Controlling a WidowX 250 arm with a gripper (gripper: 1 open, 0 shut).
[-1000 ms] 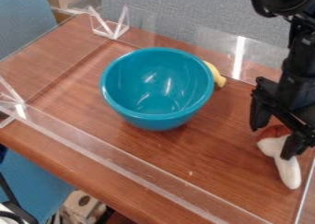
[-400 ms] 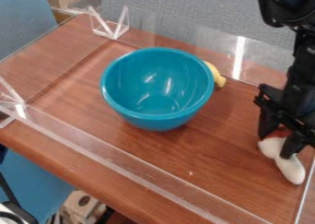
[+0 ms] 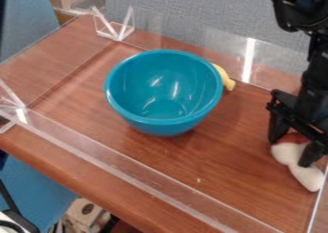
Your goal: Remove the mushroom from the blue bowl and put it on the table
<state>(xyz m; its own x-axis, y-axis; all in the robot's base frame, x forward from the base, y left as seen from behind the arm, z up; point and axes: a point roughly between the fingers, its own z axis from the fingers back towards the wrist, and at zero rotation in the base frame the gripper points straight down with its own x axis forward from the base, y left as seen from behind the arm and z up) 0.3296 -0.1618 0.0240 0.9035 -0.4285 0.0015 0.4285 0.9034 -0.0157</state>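
Note:
The blue bowl (image 3: 163, 91) stands in the middle of the table (image 3: 218, 151), and I see nothing inside it. The mushroom (image 3: 304, 169) lies on its side on the table at the right edge of the view, its cream stem pointing toward the front. A bit of its reddish cap shows between the black fingers. My gripper (image 3: 293, 146) points straight down over the cap end, open, with a finger on either side of it. Whether the fingers touch the mushroom I cannot tell.
A small yellow object (image 3: 224, 79) lies against the far right side of the bowl. Clear acrylic walls (image 3: 115, 155) border the table at the front, left and back. The mushroom and gripper are close to the right end of the table.
The gripper has come down a little onto the cap end of the mushroom. The mushroom stays on the table and the bowl has not moved.

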